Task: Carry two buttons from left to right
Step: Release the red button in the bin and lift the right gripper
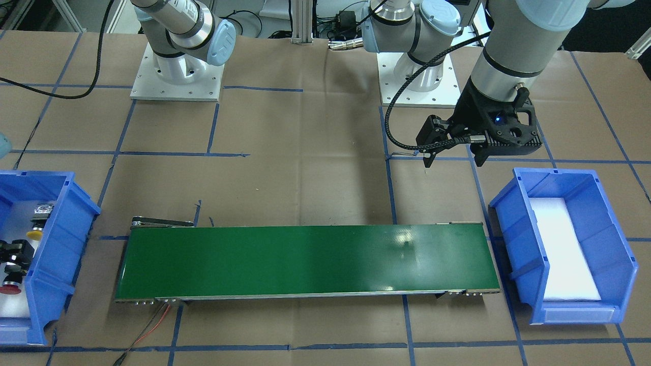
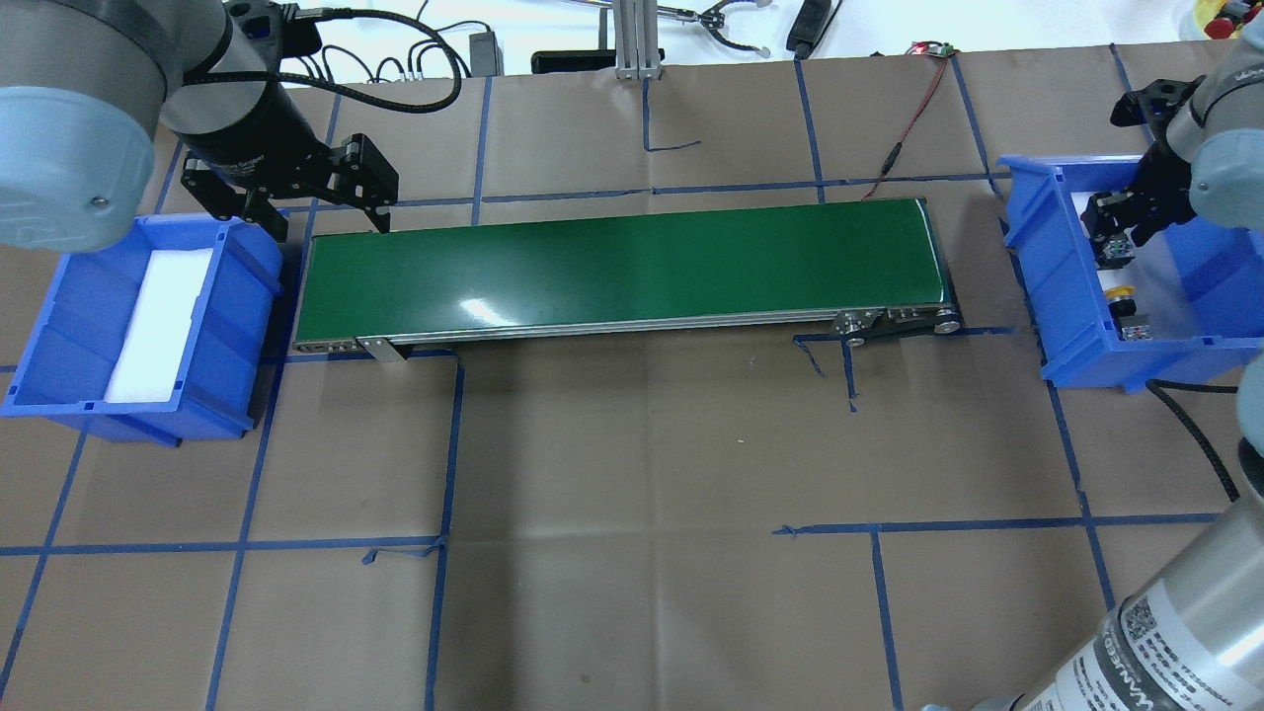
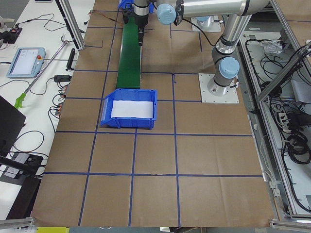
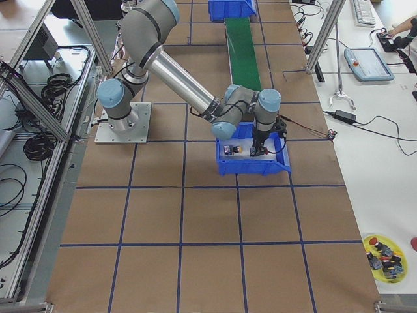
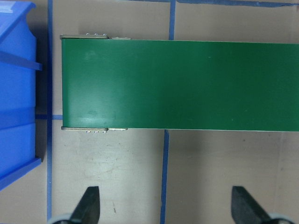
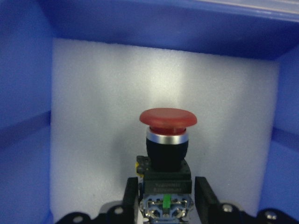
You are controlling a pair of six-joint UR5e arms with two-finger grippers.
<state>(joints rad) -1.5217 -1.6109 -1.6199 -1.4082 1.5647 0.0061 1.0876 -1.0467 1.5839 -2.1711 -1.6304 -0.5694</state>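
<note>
The red button [image 6: 167, 119] sits between the fingers of my right gripper [image 6: 167, 198], which are opening around its black-grey body inside the blue bin [image 2: 1047, 257] at my right. Its red cap also shows in the front view [image 1: 10, 290], at the left edge. The yellow button [image 2: 1121, 293] lies on the white foam in the same bin, beside the gripper. My left gripper [image 2: 329, 225] is open and empty, hanging over the table behind the green conveyor's left end, near the other blue bin [image 2: 59, 296].
The green conveyor belt [image 2: 622, 267] runs between the two bins and carries nothing. The left bin [image 1: 513, 229] holds only a white foam pad. Blue tape lines cross the brown table cover. A red-black wire [image 2: 913, 109] lies beyond the conveyor's right end.
</note>
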